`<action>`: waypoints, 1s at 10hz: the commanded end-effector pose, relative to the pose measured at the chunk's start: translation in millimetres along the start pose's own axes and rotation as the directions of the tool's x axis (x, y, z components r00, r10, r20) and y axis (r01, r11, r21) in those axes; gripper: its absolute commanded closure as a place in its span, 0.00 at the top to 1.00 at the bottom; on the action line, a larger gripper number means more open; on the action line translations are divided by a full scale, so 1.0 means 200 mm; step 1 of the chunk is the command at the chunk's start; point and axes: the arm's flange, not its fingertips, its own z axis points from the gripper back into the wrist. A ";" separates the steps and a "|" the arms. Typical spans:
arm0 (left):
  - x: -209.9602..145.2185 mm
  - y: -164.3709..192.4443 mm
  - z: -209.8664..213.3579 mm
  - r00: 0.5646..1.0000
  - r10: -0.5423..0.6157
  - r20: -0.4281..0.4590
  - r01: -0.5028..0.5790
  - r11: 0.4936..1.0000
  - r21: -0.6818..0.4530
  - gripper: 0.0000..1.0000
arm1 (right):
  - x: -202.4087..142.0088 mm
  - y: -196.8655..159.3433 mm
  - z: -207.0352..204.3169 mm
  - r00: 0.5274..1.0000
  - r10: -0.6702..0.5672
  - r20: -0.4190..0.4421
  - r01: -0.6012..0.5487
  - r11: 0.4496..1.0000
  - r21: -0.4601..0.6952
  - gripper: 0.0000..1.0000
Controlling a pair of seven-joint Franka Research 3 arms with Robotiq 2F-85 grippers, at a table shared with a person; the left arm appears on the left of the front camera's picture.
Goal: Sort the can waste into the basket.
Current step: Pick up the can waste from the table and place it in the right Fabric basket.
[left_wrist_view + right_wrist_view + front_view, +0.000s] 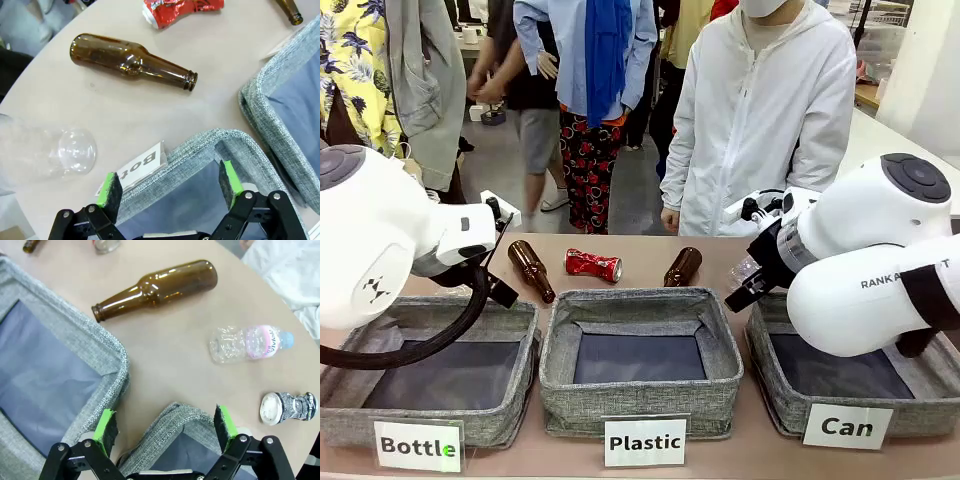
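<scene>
A shiny red crushed can [593, 265] lies on the table behind the middle basket, and its torn body shows at the top of the left wrist view [182, 9]. A black and silver crushed can [289, 407] lies on bare table to the right of my right gripper. The grey basket labelled "Can" [765, 360] stands at the right; its far left corner [175, 415] sits under my right gripper [165, 425], which is open with nothing between its fingers. My left gripper [170, 184] is open too and hangs over a corner of the "Bottle" basket [210, 142].
Two brown glass bottles [531, 270] [683, 266] lie beside the red can. One clear plastic bottle [45, 152] lies left of the left gripper, another [250, 342] near the black and silver can. The "Plastic" basket [560, 340] stands in the middle. A person in white [770, 110] stands across the table.
</scene>
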 end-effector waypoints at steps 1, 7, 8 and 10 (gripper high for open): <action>0.00 0.00 0.00 1.000 0.000 0.000 0.000 1.000 0.000 1.00 | 0.00 0.00 0.00 1.000 0.000 0.000 0.000 1.000 0.000 1.00; 0.00 0.00 0.00 1.000 0.000 0.000 0.000 1.000 0.000 1.00 | 0.00 0.00 0.00 1.000 0.000 0.000 0.000 1.000 0.000 1.00; 0.00 0.00 0.00 1.000 0.000 0.000 0.000 1.000 0.000 1.00 | 0.00 0.00 0.00 1.000 0.000 0.000 0.000 1.000 0.000 1.00; 0.00 0.00 0.00 1.000 0.000 0.000 0.000 1.000 0.000 1.00 | 0.00 0.00 0.00 1.000 0.000 0.000 0.000 1.000 0.000 1.00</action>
